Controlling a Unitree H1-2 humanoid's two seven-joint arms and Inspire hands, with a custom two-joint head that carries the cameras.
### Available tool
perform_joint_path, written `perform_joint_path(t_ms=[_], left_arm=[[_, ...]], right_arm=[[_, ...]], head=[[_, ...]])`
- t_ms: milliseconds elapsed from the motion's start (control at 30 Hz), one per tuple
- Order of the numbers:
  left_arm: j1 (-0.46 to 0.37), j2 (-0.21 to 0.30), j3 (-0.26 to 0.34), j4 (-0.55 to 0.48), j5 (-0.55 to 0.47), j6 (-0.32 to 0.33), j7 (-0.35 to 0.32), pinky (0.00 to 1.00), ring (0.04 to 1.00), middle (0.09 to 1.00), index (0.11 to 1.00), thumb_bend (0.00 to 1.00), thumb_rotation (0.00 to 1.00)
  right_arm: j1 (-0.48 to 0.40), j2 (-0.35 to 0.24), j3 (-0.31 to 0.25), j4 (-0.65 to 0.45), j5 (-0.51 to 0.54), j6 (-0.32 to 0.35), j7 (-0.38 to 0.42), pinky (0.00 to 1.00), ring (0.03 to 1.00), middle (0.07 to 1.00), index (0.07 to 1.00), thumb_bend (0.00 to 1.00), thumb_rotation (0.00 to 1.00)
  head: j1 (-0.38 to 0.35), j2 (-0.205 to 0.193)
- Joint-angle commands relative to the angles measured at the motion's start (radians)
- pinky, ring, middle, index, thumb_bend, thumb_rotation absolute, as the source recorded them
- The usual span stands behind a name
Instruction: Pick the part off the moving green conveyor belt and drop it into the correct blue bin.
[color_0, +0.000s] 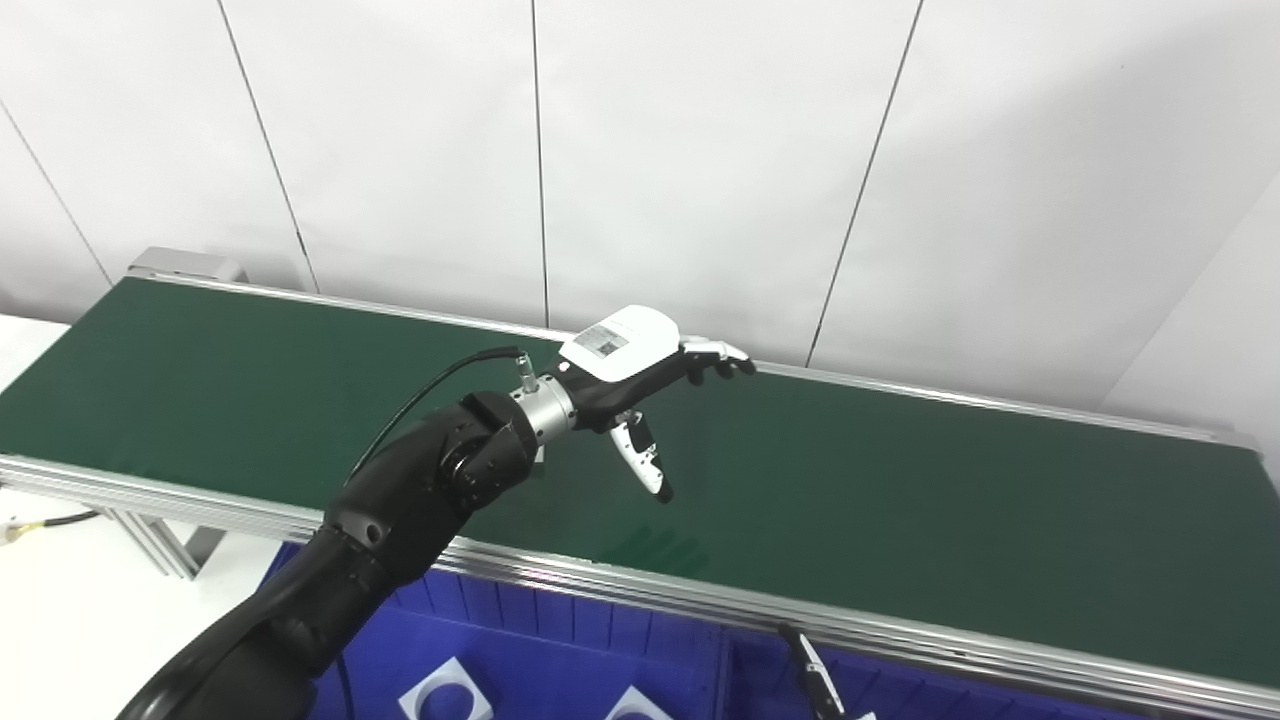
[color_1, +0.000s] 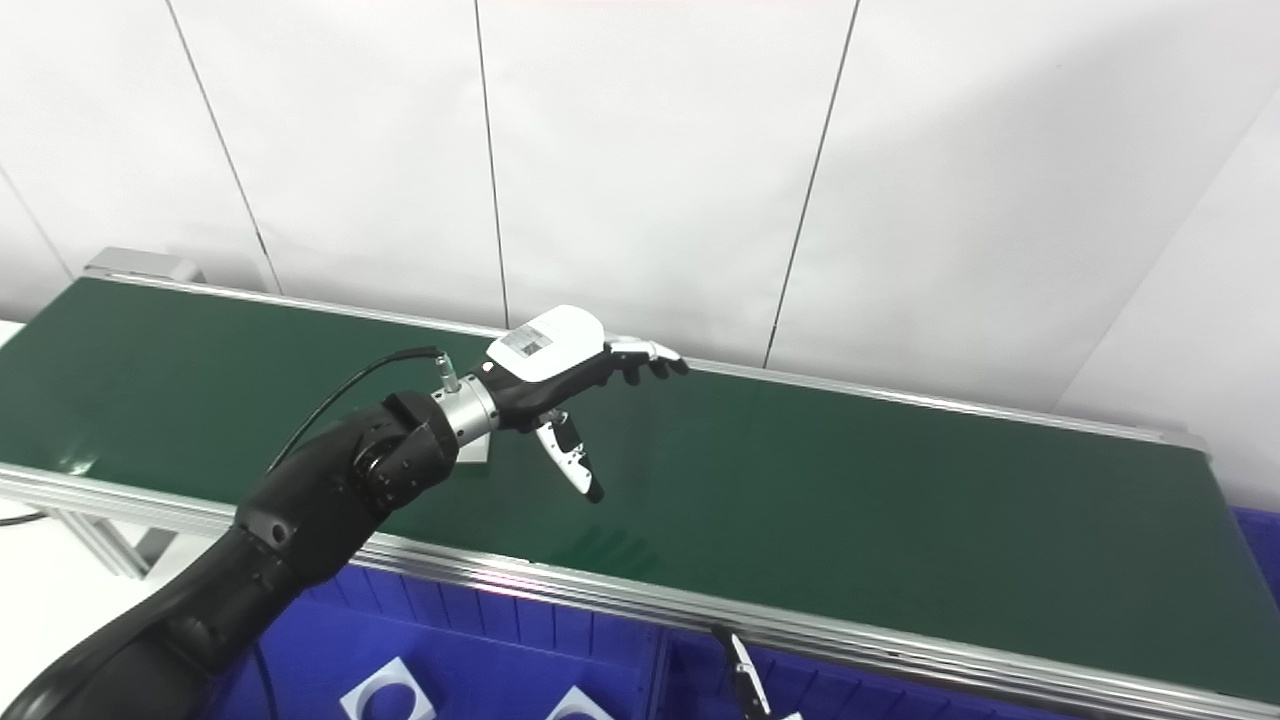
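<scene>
Belt (color_0: 900, 480): dark green, flat, bounded by aluminium rails, running from upper left to right.

Part (color_1: 478, 449): small and pale, lying on belt towards near rail at left of centre. Mostly hidden behind wrist of left arm, so shape not determinable.

Left bin (color_0: 560, 612): blue, ribbed wall, set below near rail. Holding two white flat pieces (color_0: 450, 692) with round holes.

Right bin (color_0: 900, 692): blue, adjoining; contents not visible.

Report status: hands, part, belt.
Left hand open above belt, holding nothing. Right hand barely in view at bottom edge, state unclear. Small pale part mostly hidden behind left wrist. White parts in blue bin.
</scene>
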Motion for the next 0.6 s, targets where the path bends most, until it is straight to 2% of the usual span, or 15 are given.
perform_joint_path(t_ms=[0,333,433,567], left_arm=[[-0.058,0.020,0.006,-0.010,0.012,0.025,0.011,0.49,0.657,0.775,0.819,1.00,0.15],[-0.054,0.048,-0.006,-0.004,0.056,0.092,0.003,0.52,0.688,0.788,0.829,1.00,0.16],[-0.055,0.056,-0.010,0.008,0.068,0.094,0.019,0.52,0.686,0.784,0.819,1.00,0.15],[-0.058,0.062,-0.016,0.033,0.089,0.110,0.042,0.59,0.719,0.790,0.815,1.00,0.17]], right_arm=[[-0.040,0.003,0.004,-0.023,-0.015,-0.040,-0.009,0.92,0.949,0.960,0.933,0.91,1.00],[-0.035,0.006,0.004,-0.026,-0.002,-0.040,0.002,0.94,0.958,0.962,0.930,0.91,1.00],[-0.035,0.006,0.006,-0.023,-0.006,-0.040,-0.003,0.93,0.954,0.961,0.930,0.91,1.00],[-0.037,0.004,0.012,-0.019,-0.013,-0.040,-0.012,0.92,0.956,0.958,0.926,0.90,1.00]], head=[[0.000,0.003],[-0.008,0.002],[-0.009,-0.007],[-0.009,-0.007]])
